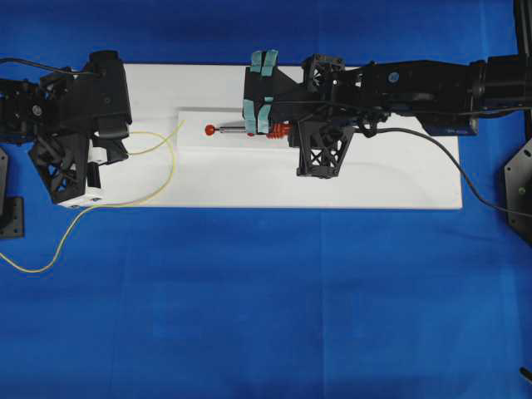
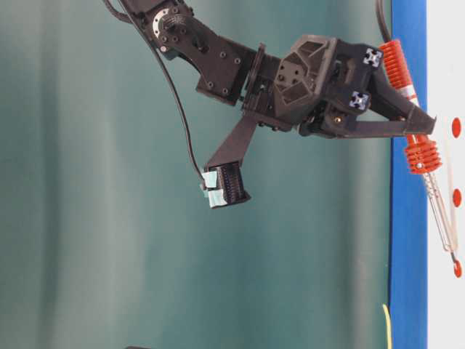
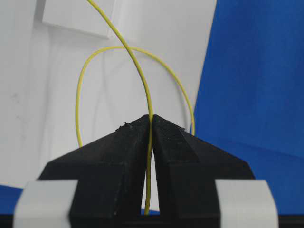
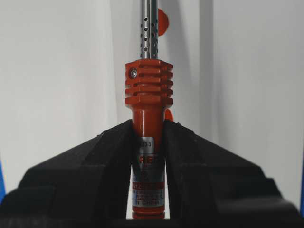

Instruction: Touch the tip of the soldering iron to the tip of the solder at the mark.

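Observation:
The soldering iron (image 4: 148, 90) has an orange-red handle and a silver shaft. My right gripper (image 4: 148, 126) is shut on the handle. In the overhead view the iron (image 1: 237, 130) points left over a raised white block (image 1: 193, 140), its tip at a red mark (image 1: 210, 130). My right gripper (image 1: 264, 130) holds it from the right. The solder (image 3: 137, 71) is a thin yellow wire, and my left gripper (image 3: 151, 118) is shut on it. From the left gripper (image 1: 120, 154) the solder (image 1: 170, 162) loops round. Its free end (image 1: 183, 123) stands left of the mark, apart from the iron's tip.
Everything rests on a white board (image 1: 374, 187) over blue cloth (image 1: 266, 316). The iron's black cord (image 1: 465, 179) trails off the board to the right. The solder's tail (image 1: 33, 268) runs onto the cloth at the left. Other red dots (image 2: 457, 197) show on the board beside the shaft.

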Motion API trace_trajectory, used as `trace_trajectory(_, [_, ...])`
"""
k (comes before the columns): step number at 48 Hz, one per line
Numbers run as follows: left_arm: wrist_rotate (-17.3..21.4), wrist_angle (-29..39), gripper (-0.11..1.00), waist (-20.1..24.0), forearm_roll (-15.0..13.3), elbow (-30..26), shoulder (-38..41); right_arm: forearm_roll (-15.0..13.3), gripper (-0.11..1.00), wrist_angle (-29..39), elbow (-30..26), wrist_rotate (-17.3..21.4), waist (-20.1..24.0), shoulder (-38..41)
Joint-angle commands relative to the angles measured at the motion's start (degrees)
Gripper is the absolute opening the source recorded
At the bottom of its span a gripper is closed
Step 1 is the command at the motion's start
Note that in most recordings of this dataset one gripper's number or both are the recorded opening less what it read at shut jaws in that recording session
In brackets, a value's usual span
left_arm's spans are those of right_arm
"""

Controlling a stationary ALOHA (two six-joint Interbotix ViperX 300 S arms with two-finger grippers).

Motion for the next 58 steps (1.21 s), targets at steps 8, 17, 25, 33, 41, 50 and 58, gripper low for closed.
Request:
trace_trajectory(8, [0.00,-0.44,0.02,-0.18,0.00,-0.53,-0.62,-0.88,0.06,-0.18,2.99,0.35,-0.09,-8.26])
trace_trajectory(17, [0.00,-0.44,0.02,-0.18,0.00,-0.44,-0.70,-0.88,0.06,-0.18,8.70,1.23,-0.09,-15.56])
trace_trajectory(25, [0.00,-0.44,0.02,-0.18,0.00,-0.35,-0.70,-1.05,0.06,-0.18,14.06,2.99,-0.09,-20.83])
trace_trajectory(33, [0.00,-0.44,0.02,-0.18,0.00,-0.53,-0.62,-1.05,0.06,-0.79,16.52,4.39,-0.09,-23.12])
trace_trajectory(41, [0.00,-2.72,0.02,-0.18,0.00,-1.49,1.23,-2.02,0.06,-1.05,16.08,4.39,0.00,-22.50])
trace_trajectory(50, [0.00,-3.96,0.02,-0.18,0.00,-5.10,6.68,-2.55,0.06,-1.05,15.82,4.39,0.00,-21.62])
trace_trajectory(58, [0.53,-3.87,0.02,-0.18,0.00,-10.55,13.45,-2.55,0.06,-1.14,16.00,4.48,-0.09,-21.27])
